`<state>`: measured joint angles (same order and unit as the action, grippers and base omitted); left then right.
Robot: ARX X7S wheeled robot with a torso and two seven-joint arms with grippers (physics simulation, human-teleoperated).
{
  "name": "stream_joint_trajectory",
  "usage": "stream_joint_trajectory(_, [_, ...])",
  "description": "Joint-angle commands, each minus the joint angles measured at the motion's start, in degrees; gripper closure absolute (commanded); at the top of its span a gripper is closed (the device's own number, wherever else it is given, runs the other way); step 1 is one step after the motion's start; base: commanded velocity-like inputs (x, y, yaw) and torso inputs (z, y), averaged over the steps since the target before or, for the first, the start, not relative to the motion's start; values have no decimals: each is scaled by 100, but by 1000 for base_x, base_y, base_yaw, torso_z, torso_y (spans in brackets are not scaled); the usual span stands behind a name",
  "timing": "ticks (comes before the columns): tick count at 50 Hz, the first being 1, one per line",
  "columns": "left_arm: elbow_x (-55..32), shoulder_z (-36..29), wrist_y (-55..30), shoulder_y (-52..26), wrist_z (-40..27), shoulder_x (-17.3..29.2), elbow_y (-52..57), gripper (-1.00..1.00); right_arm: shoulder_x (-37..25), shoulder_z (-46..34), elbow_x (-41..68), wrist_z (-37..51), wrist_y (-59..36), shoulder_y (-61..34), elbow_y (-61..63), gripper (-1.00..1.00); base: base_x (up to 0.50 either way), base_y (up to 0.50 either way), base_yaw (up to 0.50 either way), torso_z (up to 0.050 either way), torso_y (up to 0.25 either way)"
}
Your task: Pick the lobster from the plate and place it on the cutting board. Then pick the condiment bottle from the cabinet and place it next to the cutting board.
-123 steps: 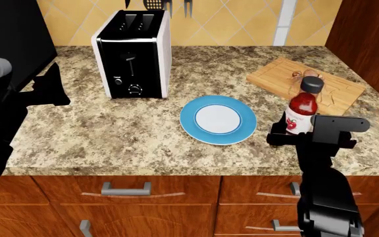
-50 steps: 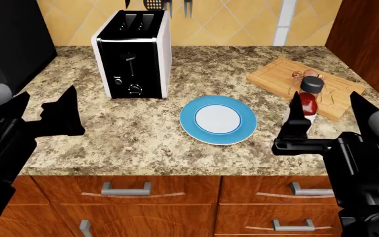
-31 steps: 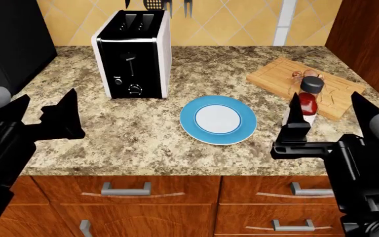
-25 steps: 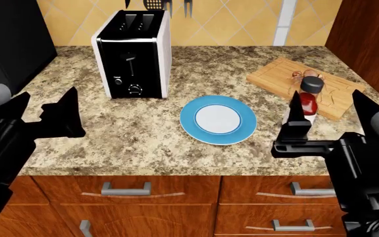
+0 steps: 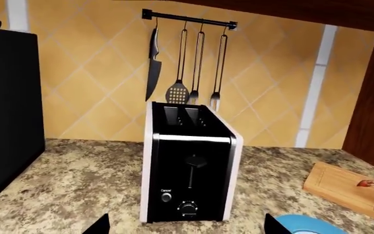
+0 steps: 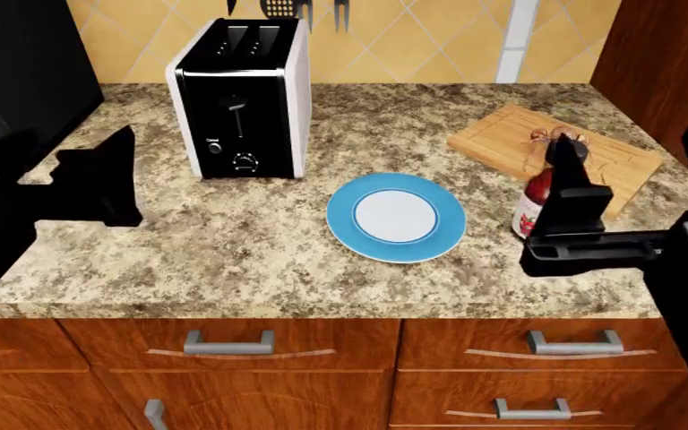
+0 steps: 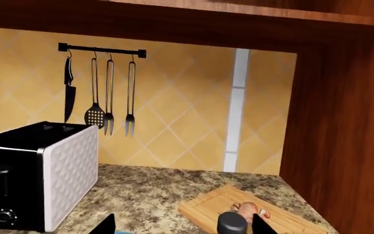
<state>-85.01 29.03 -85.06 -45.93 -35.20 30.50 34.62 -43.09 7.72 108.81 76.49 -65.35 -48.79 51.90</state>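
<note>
Lobster [image 6: 555, 135]: lying on the cutting board [image 6: 505, 136], near its middle; in the right wrist view seen just behind the bottle's cap.
Cutting board: flat on the granite counter [image 6: 261, 233], at the right, angled to the counter edge, near the wooden cabinet wall [image 6: 666, 63].
Plate [image 6: 397, 218]: blue rim, white centre, nothing on it; on the counter between toaster and board, apart from both.
Bottle [image 6: 532, 208]: upright on the counter just beside the near edge of the board, right of the plate; red body and white label partly hidden behind a right finger; black cap [image 7: 232, 223] shows in the right wrist view.
Right gripper [image 6: 631, 179]: jaws spread wide, nothing between them; one finger [image 6: 573, 193] in front of the bottle, contact cannot be told; other finger at the picture's right edge.
Left gripper [image 5: 183, 226]: only two dark fingertips [image 5: 98, 225] visible in the wrist view, set well apart, nothing held; facing the toaster, above the left part of the counter.
Toaster [image 6: 243, 98]: black front, white sides, two slots, at the back left of the counter.
Utensil rail [image 5: 188, 18]: on the tiled wall above the toaster; knife, slotted spatula and two forks hanging.
</note>
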Motion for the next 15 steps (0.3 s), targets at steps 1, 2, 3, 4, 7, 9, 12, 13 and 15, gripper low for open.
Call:
stream_joint_trajectory(1, [-2150,-91,236,-41,-1876,611,-350,-100,-1098,-593,1627,1327,1229,-635,348,-100,0,0,0,0,0])
stream_joint_trajectory(2, [-2322,-60,320,28,-1982,695,-321,-100,-1342,-701,1651,1335,1547,-638,524,-100,0,0,0,0,0])
stream_joint_trajectory(3, [-2556,29,426,142,-2097,812,-259,-100,-1632,-843,1670,1339,1934,-668,728,-100,0,0,0,0,0])
stream_joint_trajectory(4, [-2733,109,510,238,-2178,902,-205,-100,-1790,-875,1727,1342,2103,-709,806,-100,0,0,0,0,0])
stream_joint_trajectory(7, [-3188,439,699,554,-2326,1131,-39,-100,-2012,-420,2117,1349,2075,-668,810,-100,0,0,0,0,0])
stream_joint_trajectory(9, [-3405,670,769,754,-2371,1225,56,-100,-2193,-90,2418,1350,2064,-633,810,-100,0,0,0,0,0])
stream_joint_trajectory(12, [-3598,1019,803,1036,-2394,1272,147,-100,-2460,258,2817,1350,2077,-640,810,-100,0,0,0,0,0])
stream_joint_trajectory(13, [-3637,1128,796,1118,-2390,1273,176,-100,-2531,290,2897,1350,2104,-678,810,-100,0,0,0,0,0])
stream_joint_trajectory(15, [-3725,1148,887,1131,-2441,1361,166,-100,-2678,136,2984,1350,2230,-898,810,-100,0,0,0,0,0])
